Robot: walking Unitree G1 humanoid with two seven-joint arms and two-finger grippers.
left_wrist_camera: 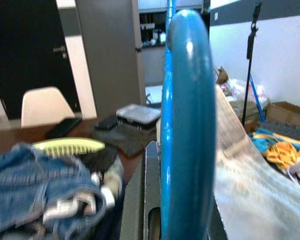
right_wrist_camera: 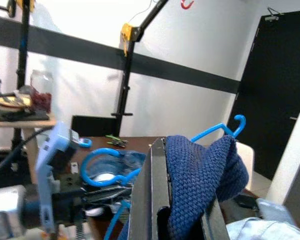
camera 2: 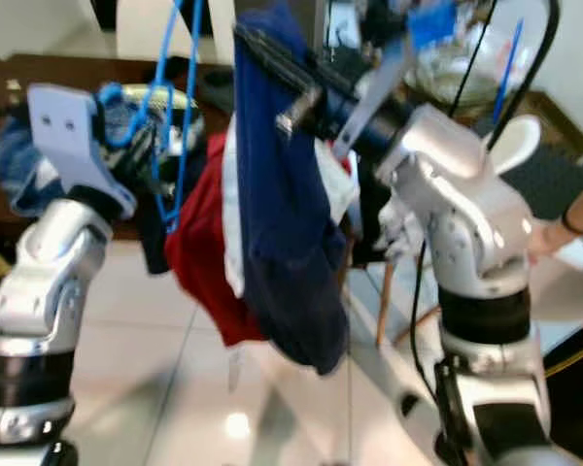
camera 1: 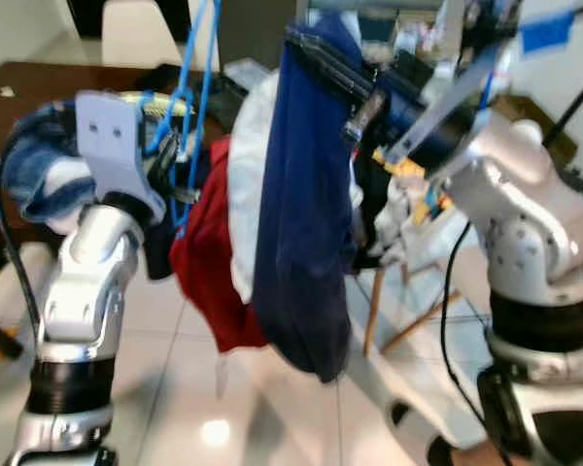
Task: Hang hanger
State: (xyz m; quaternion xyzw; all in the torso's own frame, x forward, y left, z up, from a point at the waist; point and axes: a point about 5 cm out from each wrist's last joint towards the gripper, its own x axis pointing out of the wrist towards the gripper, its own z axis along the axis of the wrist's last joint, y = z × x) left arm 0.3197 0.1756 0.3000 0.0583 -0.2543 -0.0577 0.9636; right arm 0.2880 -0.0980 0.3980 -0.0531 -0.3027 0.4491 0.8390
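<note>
Left eye view: a thin blue plastic hanger (camera 1: 196, 73) is gripped by the left gripper (camera 1: 170, 165), its loops rising just above the fingers. A dark navy knitted garment (camera 1: 301, 214) is draped over and clamped in the right gripper (camera 1: 316, 49), with red cloth (camera 1: 209, 262) hanging beside it.

The blue hanger's (camera 1: 189, 97) top runs past the frame edge.

You see a bright blue hanger (camera 1: 196, 87), a navy blue knitted garment (camera 1: 301, 223), one red cloth (camera 1: 209, 262) and one white cloth (camera 1: 243, 194). The counter (camera 1: 39, 83) is dark brown; the jeans (left_wrist_camera: 35, 190) are faded blue; the basket (left_wrist_camera: 70, 146) is yellow-green.
</note>
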